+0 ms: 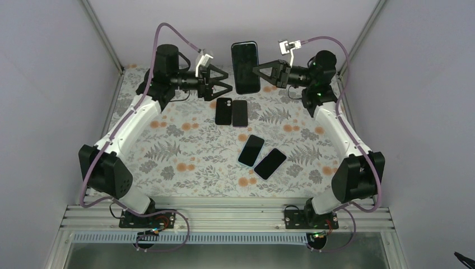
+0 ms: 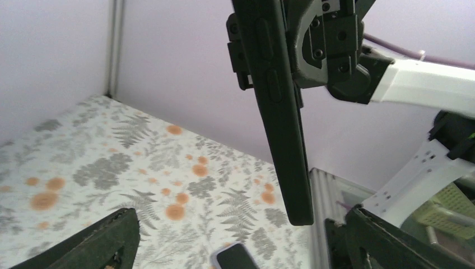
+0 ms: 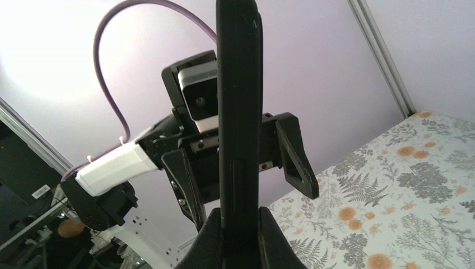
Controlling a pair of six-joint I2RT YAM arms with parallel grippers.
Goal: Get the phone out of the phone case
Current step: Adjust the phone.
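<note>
Floral tabletop (image 1: 185,151), phone (image 1: 245,67) aloft

1. Left wrist view: the held phone (image 2: 280,112) is cut off at its top end, at 12 o'clock.
2. The left jaws show only as dark corners at 7 and 5 o'clock, cropped below.
3. A second phone (image 2: 232,259) on the desk (image 2: 84,168) is cropped at 6 o'clock.
4. A green basket (image 2: 451,208) at 4 o'clock is blurred and edge-cut.
5. Right wrist view: the phone's lower end is buried between the right jaws at 6 o'clock; edge-on, phone and case cannot be told apart.
</note>
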